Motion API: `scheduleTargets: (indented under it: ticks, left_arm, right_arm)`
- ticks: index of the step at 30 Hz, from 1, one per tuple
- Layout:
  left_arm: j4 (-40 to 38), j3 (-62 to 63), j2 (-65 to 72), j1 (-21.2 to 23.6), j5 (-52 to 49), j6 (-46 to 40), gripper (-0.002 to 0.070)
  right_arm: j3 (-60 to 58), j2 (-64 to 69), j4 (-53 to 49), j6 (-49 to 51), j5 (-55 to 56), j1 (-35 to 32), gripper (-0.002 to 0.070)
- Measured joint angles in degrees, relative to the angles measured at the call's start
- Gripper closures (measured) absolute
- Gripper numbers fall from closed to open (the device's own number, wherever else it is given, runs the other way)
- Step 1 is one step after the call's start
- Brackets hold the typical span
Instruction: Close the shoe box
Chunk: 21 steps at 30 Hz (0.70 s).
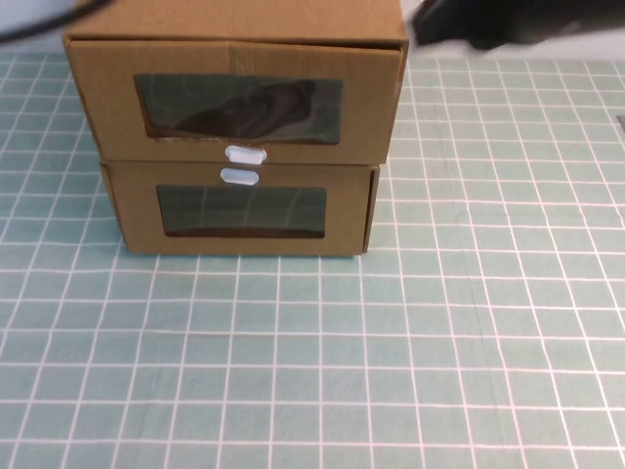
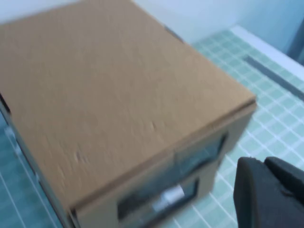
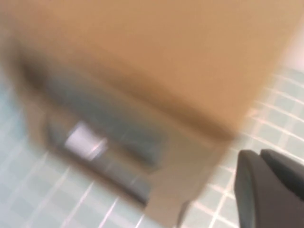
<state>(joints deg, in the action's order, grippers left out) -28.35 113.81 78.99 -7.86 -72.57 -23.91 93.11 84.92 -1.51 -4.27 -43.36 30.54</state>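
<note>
Two brown cardboard boxes stand stacked at the back left of the mat. The upper one is the shoe box [image 1: 234, 98], with a clear window and a white pull tab [image 1: 244, 153] under it; its front panel stands slightly forward of the box below. It also shows in the left wrist view [image 2: 109, 95] and in the right wrist view [image 3: 156, 57]. My left gripper [image 2: 263, 164] hovers above and beside the box, fingers together, empty. My right gripper [image 3: 259, 154] hovers near the box's front corner, fingers together, empty. A dark blur of my right arm [image 1: 488, 24] shows at the back right.
The lower box [image 1: 239, 210] has its white tab [image 1: 239, 176] above its window. The green gridded mat [image 1: 391, 371] stretches in front of and to the right of the boxes. A table edge [image 2: 266, 47] runs behind the boxes.
</note>
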Motion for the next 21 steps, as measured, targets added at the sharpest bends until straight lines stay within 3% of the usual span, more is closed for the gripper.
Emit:
scheduleTargets:
  ticks: [5, 8, 21]
  left_arm:
    - [0.65, -15.53, -9.61, 0.0, 0.88, 0.1, 0.068]
    - [0.65, -25.92, -16.0, 0.0, 3.53, -0.27, 0.068]
    - [0.76, -62.84, -49.98, 0.0, 25.75, -1.9, 0.068]
  right_arm:
    - [0.06, -2.44, 15.75, 0.12, -1.76, -16.63, 0.069]
    - [-3.35, -6.36, 21.76, -2.82, -1.82, -22.81, 0.069]
    - [-35.13, -37.92, 24.36, -5.77, 17.16, -25.9, 0.069]
